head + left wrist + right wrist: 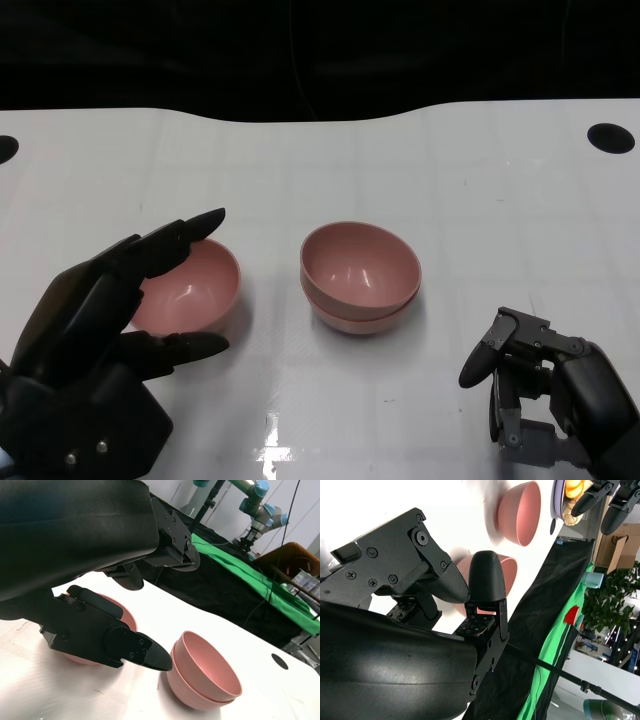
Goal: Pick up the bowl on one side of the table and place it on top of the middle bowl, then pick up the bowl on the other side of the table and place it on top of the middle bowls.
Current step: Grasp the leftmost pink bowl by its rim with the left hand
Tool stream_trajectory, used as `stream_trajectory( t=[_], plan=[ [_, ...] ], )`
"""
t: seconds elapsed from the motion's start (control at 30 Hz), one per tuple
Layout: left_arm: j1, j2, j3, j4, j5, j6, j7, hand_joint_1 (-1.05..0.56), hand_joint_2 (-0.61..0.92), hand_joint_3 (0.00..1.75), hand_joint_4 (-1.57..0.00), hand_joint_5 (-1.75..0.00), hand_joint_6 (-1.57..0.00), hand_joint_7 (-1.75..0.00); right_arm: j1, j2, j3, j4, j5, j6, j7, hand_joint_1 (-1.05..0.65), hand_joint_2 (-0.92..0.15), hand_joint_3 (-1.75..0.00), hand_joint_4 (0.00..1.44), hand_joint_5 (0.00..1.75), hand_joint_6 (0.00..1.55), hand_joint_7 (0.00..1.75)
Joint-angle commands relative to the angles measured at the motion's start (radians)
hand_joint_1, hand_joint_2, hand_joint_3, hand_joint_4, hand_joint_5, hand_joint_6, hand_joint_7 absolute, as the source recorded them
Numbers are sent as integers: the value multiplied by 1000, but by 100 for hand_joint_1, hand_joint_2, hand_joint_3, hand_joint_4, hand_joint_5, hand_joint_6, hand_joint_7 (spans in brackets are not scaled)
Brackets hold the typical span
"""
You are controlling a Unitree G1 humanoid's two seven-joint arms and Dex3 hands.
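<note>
A single pink bowl (195, 285) stands on the white table (480, 210), left of centre. In the middle sits a stack of two pink bowls (360, 265), one nested in the other. My left hand (110, 320) is spread wide around the single bowl, fingers above its far rim and thumb by its near side, with nothing in its grasp. The left wrist view shows the thumb (125, 647) in front of that bowl (125, 617), with the stack (205, 672) to the right. My right hand (540, 375) hangs at the lower right, fingers curled and empty, clear of the stack.
A black round hole (611, 138) marks the table's far right and another (5, 150) its left edge. Dark cloth lies beyond the far edge. In the left wrist view a green cloth (250, 570) and a blue-jointed arm (260, 495) stand behind the table.
</note>
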Motion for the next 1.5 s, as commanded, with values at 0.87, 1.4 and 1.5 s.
stream_trajectory(
  t=[0.87,1.4,1.5],
  plan=[
    [-104,149,-144,44,395,150,13,-60,90,0,-24,-46,-32,0,8,8,-11,-25,4,22,-2,-3,-30,-158,95,175,79,159],
    [-156,180,-230,103,492,225,-1,-65,92,3,-27,-41,-30,0,8,8,-12,-23,-4,13,-1,-3,-30,-157,96,175,79,158],
    [-188,189,-266,139,519,258,-50,-67,92,6,-27,-38,-29,0,7,9,-11,-24,-4,17,-1,-3,-30,-158,95,175,79,158]
  ],
)
